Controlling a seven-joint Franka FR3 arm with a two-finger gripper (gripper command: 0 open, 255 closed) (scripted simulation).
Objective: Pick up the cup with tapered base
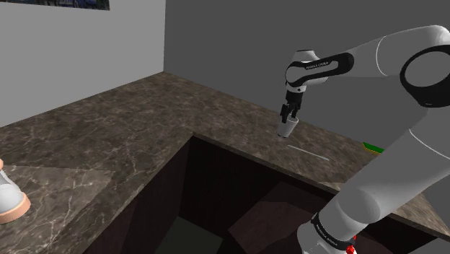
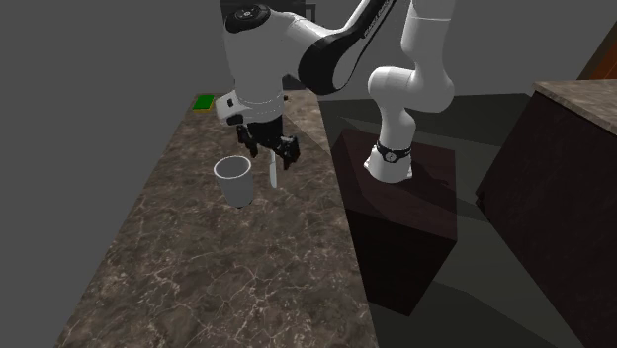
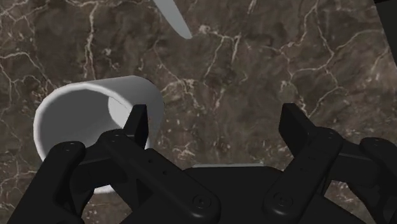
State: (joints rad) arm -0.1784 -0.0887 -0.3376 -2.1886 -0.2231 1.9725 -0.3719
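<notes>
A plain white cup (image 2: pixel 234 181), wider at the rim than at the base, stands upright on the dark marble counter (image 2: pixel 198 267). My black gripper (image 2: pixel 272 154) hangs just above it, open, with nothing between its fingers. In the wrist view one finger (image 3: pixel 136 124) sits over the cup's (image 3: pixel 89 121) near wall, and the other finger (image 3: pixel 294 124) stands well off to the side over bare counter. The cup lies beside the gap between the fingers, not within it. In the shoulder view the gripper (image 1: pixel 290 113) hovers right over the cup (image 1: pixel 287 128).
A thin white utensil (image 2: pixel 269 174) lies on the counter close beside the cup. A small green object (image 1: pixel 373 148) sits further along the counter. A white and pink object (image 1: pixel 11 198) stands at the shoulder view's far left. The counter edge (image 1: pixel 288 169) drops to a dark recess.
</notes>
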